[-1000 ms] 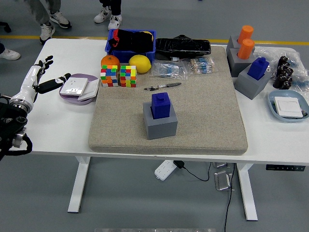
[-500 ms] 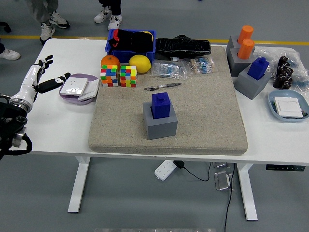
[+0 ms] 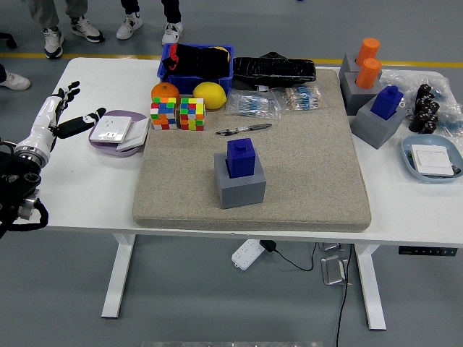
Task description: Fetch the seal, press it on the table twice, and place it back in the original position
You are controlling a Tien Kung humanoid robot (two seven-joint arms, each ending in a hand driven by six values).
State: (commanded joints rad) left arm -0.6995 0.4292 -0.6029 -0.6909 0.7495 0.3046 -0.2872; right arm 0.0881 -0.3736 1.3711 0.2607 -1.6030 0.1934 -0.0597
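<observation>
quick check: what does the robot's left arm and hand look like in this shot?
The left arm is black and bulky with exposed joint hardware near the frame edge. The forearm section is white, ending in a left hand with a white back and black fingers. The right arm isn't in view.

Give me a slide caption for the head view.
Blue seal sits untouched in its grey holder while the open left robot hand hovers.
</observation>
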